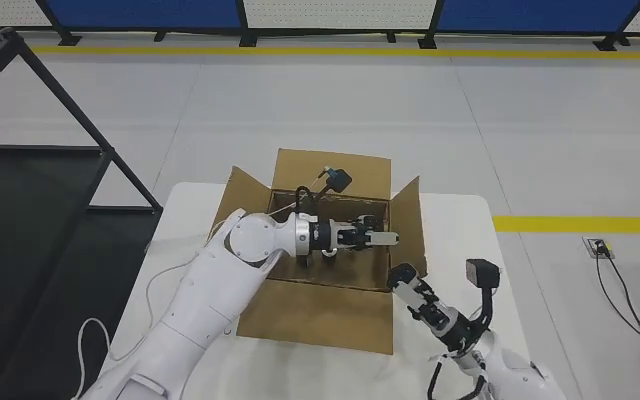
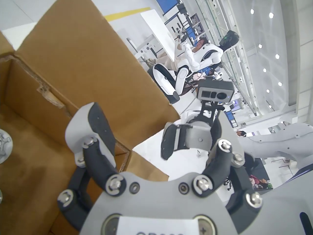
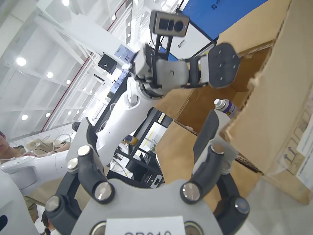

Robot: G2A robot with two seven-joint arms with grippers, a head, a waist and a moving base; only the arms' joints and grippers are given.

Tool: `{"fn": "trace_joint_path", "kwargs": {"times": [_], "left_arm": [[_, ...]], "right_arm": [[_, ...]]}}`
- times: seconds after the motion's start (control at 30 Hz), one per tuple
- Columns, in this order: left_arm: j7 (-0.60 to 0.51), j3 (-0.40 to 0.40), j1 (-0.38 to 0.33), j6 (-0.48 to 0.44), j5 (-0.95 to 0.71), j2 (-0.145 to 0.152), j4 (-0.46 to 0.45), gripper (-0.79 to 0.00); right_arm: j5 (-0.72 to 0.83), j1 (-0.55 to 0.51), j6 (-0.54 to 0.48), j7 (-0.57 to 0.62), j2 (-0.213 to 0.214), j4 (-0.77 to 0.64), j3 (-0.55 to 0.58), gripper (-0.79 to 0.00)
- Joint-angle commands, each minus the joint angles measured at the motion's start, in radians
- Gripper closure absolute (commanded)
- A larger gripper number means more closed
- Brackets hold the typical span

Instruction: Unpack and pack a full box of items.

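Barely started imo: box (image 1: 320, 318) open on the desk (image 1: 455, 225), spray can (image 3: 223, 106) inside, nothing out yet afaict, my left fingers (image 2: 97, 123) and right fingers (image 3: 210, 128) both spread, holding nothing.

— What sort of place is this?
— A robotics lab hall: blue partition panels (image 1: 140, 12) and yellow floor tape (image 1: 300, 50) run along the top edge.
— Anything else?
— Rows of ceiling lights (image 3: 65, 1) at upper left, and a second white robot (image 2: 195, 59) at centre right.
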Motion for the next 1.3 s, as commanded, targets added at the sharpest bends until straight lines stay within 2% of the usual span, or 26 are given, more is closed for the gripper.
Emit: {"fn": "trace_joint_path", "kwargs": {"times": [0.0, 0.2, 0.4, 0.77, 1.03, 1.27], "left_arm": [[0.0, -0.015, 0.016, -0.005, 0.005, 0.007, -0.009, -0.785], [0.028, -0.084, 0.087, -0.022, 0.069, 0.04, -0.091, -0.785], [0.083, -0.208, 0.169, -0.016, 0.13, 0.084, -0.197, -0.785], [0.112, -0.415, 0.338, 0.011, 0.15, 0.147, -0.374, -0.785], [0.118, -0.496, 0.451, 0.017, 0.126, 0.172, -0.462, -0.785], [0.153, -0.52, 0.521, 0.013, 0.074, 0.181, -0.494, -0.785]], "right_arm": [[-0.012, -0.001, 0.035, -0.026, 0.0, -0.014, 0.006, -0.785], [-0.066, 0.036, 0.157, -0.091, -0.001, -0.024, 0.006, -0.785], [-0.123, 0.051, 0.268, -0.114, 0.002, -0.029, 0.016, -0.785], [-0.154, 0.02, 0.356, -0.094, 0.011, -0.055, 0.049, -0.785], [-0.21, 0.051, 0.453, -0.03, 0.018, -0.075, 0.039, -0.785], [-0.21, 0.154, 0.53, -0.025, 0.013, 0.004, -0.012, -0.785]]}}
